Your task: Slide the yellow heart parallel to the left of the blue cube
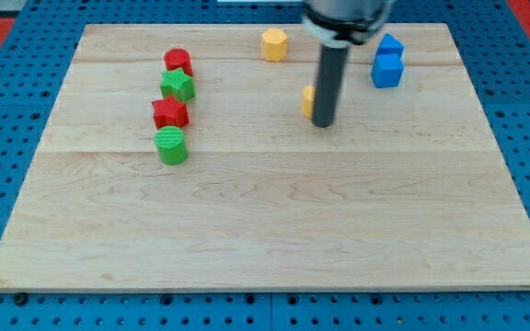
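Note:
My tip (323, 123) moves close over the board in the upper middle of the view. A yellow block (308, 99), mostly hidden behind the rod, touches the rod's left side; its shape cannot be made out. The blue cube (386, 71) sits to the right of the rod, near the view's top right, with a second blue block (389, 44) touching it just above. A yellow hexagonal block (274, 44) lies at the view's top, left of the rod.
On the view's left stands a column of blocks: a red cylinder (178, 62), a green star (178, 86), a red star (169, 113) and a green cylinder (170, 145). The wooden board (265, 221) lies on a blue pegboard.

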`<state>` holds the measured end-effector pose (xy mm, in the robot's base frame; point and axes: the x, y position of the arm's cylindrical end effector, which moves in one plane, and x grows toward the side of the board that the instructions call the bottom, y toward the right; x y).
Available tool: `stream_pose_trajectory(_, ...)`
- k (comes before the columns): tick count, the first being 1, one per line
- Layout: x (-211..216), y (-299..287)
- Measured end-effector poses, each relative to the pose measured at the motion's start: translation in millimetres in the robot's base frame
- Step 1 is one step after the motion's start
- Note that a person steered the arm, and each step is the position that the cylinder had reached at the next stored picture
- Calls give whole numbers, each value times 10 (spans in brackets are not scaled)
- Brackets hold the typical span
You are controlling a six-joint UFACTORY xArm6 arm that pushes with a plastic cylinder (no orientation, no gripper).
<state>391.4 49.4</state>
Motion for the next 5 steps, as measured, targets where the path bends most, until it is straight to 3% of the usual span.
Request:
stream_pose_trajectory(1,-312,-138)
stream_pose_trajectory(3,5,325)
stream_pose_trajectory(5,-304,252)
